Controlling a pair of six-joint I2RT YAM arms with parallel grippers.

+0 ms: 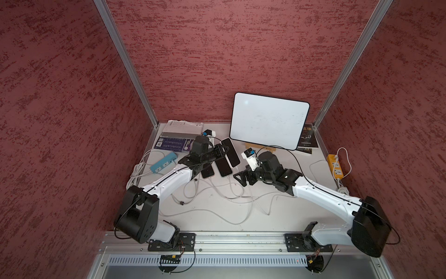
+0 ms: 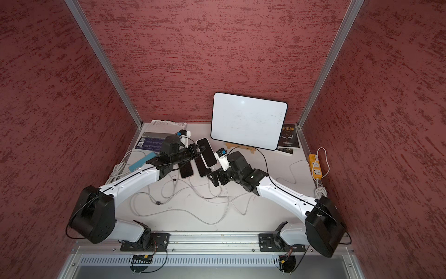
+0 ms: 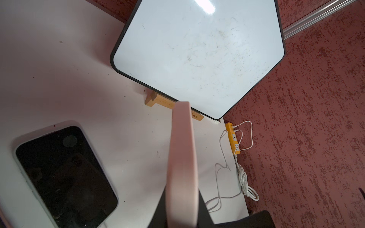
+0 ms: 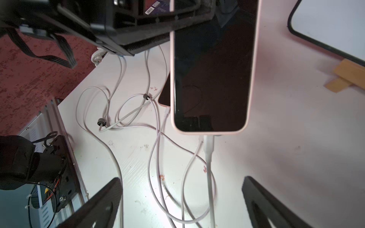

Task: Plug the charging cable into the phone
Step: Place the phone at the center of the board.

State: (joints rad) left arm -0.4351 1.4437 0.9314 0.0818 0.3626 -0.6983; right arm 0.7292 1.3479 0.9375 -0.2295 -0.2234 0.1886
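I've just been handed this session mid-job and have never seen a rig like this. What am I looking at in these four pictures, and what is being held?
These are two robot arms mounted at the front of a white table, each ending in a two-finger gripper. The two wide pictures look down from overhead; the other two come from a camera on each wrist. The left gripper is shut on a pink-cased phone. The right gripper is open, holding nothing; its wrist view shows a white charging cable apparently seated in that phone's bottom edge. Also on the table: two more phones, loose cables, a whiteboard, a blue power strip and a yellow one.
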